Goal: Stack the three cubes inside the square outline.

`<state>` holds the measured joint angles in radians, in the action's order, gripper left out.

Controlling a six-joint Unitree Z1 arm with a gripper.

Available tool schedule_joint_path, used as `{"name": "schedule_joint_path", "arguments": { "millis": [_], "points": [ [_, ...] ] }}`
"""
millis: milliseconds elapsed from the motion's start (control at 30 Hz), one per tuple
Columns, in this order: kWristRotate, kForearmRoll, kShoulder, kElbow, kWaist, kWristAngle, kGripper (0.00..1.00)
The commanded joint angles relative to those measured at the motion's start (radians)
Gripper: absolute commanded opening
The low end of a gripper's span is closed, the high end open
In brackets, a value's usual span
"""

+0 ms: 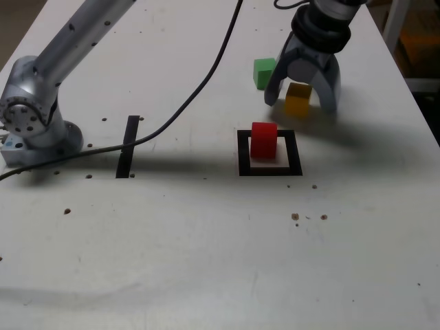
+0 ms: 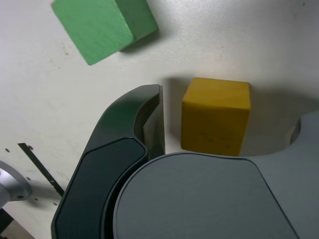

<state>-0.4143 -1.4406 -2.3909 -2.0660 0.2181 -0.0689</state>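
The red cube (image 1: 263, 139) stands inside the square outline (image 1: 269, 168) of black tape. Just behind the outline, the yellow cube (image 1: 298, 99) (image 2: 216, 115) rests on the table between the jaws of my gripper (image 1: 302, 103) (image 2: 227, 122), which is open and straddles it with a gap on each side. The green cube (image 1: 264, 73) (image 2: 102, 26) lies on the table beside the gripper, toward the exterior view's left of it. Nothing is held.
A short black tape strip (image 1: 128, 146) lies at the exterior view's left near the arm's base (image 1: 31, 124). A black cable (image 1: 199, 86) runs across the table from the base toward the back. The table's right edge (image 1: 419, 103) is close to the gripper.
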Motion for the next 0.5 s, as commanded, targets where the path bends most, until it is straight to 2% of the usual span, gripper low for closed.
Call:
{"name": "schedule_joint_path", "arguments": {
  "millis": [0,67,167,333,467],
  "points": [
    [0.002,0.014,-0.006,0.008,0.003,-0.002,0.71],
    [0.003,0.031,-0.007,0.016,0.007,0.0,0.59],
    [0.003,0.057,-0.007,0.024,0.009,0.003,0.5],
    [0.003,0.076,-0.007,0.026,0.009,0.009,0.49],
    [0.003,0.07,-0.007,0.022,0.013,0.031,0.47]
  ]
}}
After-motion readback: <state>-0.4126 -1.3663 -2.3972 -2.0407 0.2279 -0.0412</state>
